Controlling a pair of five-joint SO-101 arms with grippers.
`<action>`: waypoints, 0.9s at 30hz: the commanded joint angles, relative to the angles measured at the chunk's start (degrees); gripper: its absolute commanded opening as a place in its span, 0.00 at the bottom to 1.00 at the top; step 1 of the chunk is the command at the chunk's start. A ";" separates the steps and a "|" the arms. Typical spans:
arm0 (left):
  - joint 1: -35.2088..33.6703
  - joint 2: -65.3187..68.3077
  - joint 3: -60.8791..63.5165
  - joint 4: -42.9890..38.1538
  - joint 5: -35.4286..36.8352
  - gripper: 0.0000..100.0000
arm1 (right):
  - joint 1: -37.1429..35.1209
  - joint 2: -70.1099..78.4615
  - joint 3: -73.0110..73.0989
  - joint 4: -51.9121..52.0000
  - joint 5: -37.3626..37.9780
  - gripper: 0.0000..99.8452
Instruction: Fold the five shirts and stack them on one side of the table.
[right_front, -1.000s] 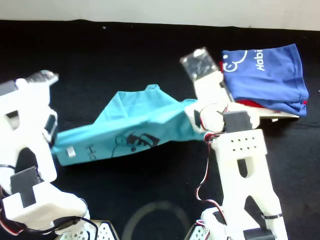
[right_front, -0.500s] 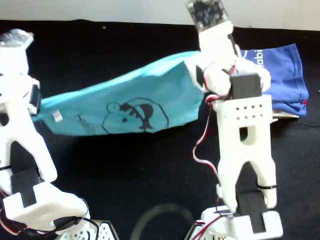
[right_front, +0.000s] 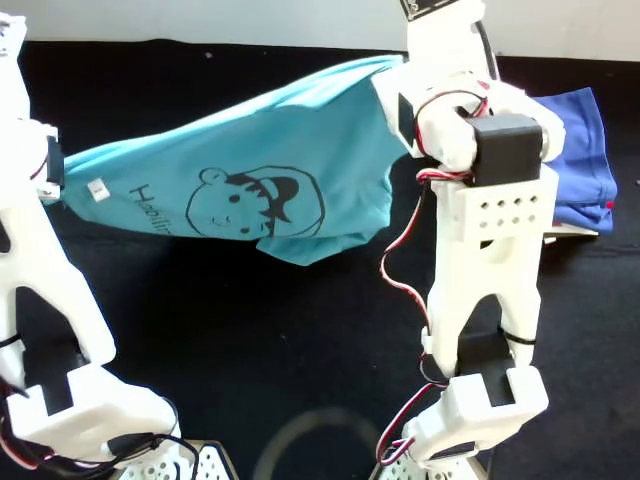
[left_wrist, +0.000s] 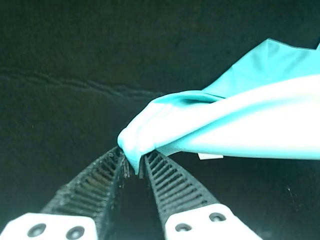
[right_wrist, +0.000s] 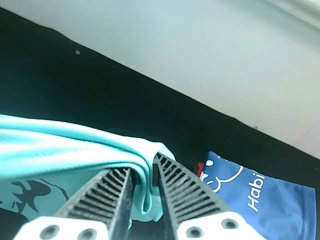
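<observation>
**L gripper (left_wrist: 132, 167) + R gripper (right_wrist: 144, 169) both clamped on teal shirt (right_front: 250, 170), cloth strung between arms**

L gripper: ribbed jaws pinched together on a bunched corner of fabric. The cloth bulges out just past the tips, w/ nothing slack in the bite. R gripper: same story, jaws closed on a rolled edge that folds over between them.

High view: L arm stands at left edge, R arm right of centre. The shirt spans the gap btwn them, lifted off the black table (right_front: 250, 350) over its far-left part. The R end is held farther back than the L end, so the top edge runs on a slant.

Why held so (my read): a two-point hold w/ tension along the top edge opens the cloth out, ready to lay flat for a fold. Not folded yet.

Shirt look: teal, thin, soft drape. Cartoon face print w/ dark hair faces up, lettering beside it, small white tag near the L end. Top edge taut; lower edge sags into a loose pocket near centre-right.

Farther out: blue shirt (right_front: 580, 150) lies folded at far right behind the R arm, w/ a red shirt (right_wrist: 200, 167) peeking from under it. Prob. the stack side. Teal shirt is apart from it.
</observation>
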 joint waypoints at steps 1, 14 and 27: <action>1.89 -2.86 -2.15 0.44 0.44 0.01 | 1.54 -0.04 -2.51 -0.13 1.23 0.01; 3.12 -3.03 36.18 -5.89 0.26 0.01 | 0.40 -0.22 10.42 0.57 1.58 0.01; 3.30 -3.03 62.73 -21.63 -2.64 0.01 | -1.10 -0.75 25.45 0.31 1.23 0.01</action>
